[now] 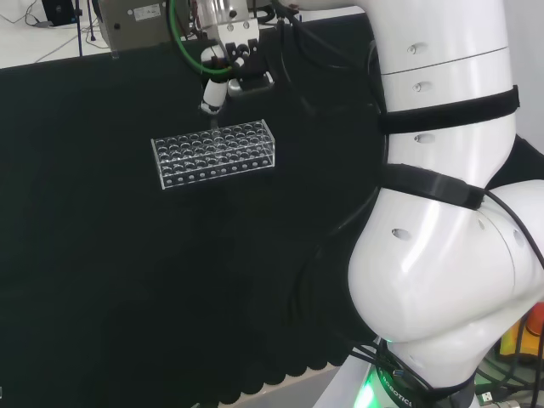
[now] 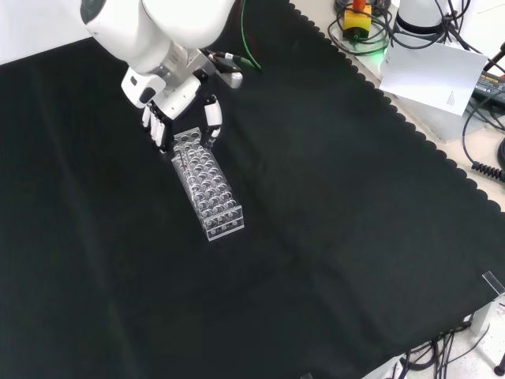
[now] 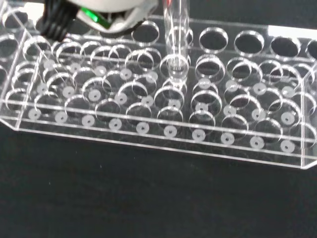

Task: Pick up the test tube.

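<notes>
A clear test tube rack lies on the black cloth, its rows of round holes close up in the wrist view. One clear test tube stands upright in a hole near the rack's far side, and its top runs out of the wrist view. My hand hovers over that end of the rack. Its fingers and thumb hang down spread apart on either side, and I see nothing pinched between them. A faint sliver of the tube shows below the palm.
Black cloth covers the bench around the rack. In the front view, cables and a white paper sheet lie beyond the cloth's scalloped edge at the upper right. The arm's big white links stand at the head view's right.
</notes>
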Motion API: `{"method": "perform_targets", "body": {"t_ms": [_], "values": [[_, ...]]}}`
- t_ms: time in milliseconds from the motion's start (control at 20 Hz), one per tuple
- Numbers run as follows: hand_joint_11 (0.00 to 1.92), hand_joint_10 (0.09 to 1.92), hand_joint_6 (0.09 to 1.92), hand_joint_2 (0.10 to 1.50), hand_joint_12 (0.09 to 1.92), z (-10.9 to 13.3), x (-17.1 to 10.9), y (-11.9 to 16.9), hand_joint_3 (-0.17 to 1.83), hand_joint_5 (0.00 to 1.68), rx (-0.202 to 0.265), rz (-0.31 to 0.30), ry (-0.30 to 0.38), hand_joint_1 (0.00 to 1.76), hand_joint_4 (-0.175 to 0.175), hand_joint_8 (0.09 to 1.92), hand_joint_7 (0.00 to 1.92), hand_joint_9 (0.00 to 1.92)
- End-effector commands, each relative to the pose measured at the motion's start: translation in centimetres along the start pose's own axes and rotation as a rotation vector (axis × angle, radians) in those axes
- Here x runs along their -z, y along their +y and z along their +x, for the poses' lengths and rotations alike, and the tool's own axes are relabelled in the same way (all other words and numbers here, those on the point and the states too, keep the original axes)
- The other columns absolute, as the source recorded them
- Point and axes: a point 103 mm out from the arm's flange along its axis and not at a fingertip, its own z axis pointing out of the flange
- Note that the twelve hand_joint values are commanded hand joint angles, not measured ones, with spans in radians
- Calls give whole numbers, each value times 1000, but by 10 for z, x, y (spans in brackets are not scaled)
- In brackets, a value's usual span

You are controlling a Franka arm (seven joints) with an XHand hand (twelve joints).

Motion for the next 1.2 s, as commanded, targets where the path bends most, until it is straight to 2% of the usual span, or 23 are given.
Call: {"method": "perform_targets", "body": {"t_ms": [50,400,600,650,750,850,900,1000,1150,1200], "values": [[540,697,647,619,1366,6,-16,10,682,612,-2,-14,-34,998,-169,809,886,833],[589,676,710,606,1340,12,-16,15,715,669,-11,-21,-33,1034,-175,807,955,905],[607,671,723,603,1337,11,-15,19,723,693,-11,-61,-49,1048,-175,809,981,930],[650,653,714,608,1318,12,-14,21,729,767,-15,-79,-58,1068,-175,790,1057,982],[760,584,771,794,1265,15,-13,24,461,1004,-20,-124,-75,1134,-151,713,1234,1136],[947,521,573,772,1141,20,-11,25,460,1167,-24,-191,-89,1255,-166,655,1337,1298],[997,485,518,743,1103,21,-10,24,497,1206,-24,-211,-89,1285,-171,639,1364,1346],[1165,424,539,676,976,22,-7,24,598,1277,-19,-240,-91,1310,-175,596,1359,1459],[1249,388,565,642,899,24,-2,23,651,1303,-3,-278,-91,1317,-175,581,1353,1512],[1273,324,526,636,869,25,0,23,645,1295,0,-286,-89,1359,-175,646,1362,1497]]}}
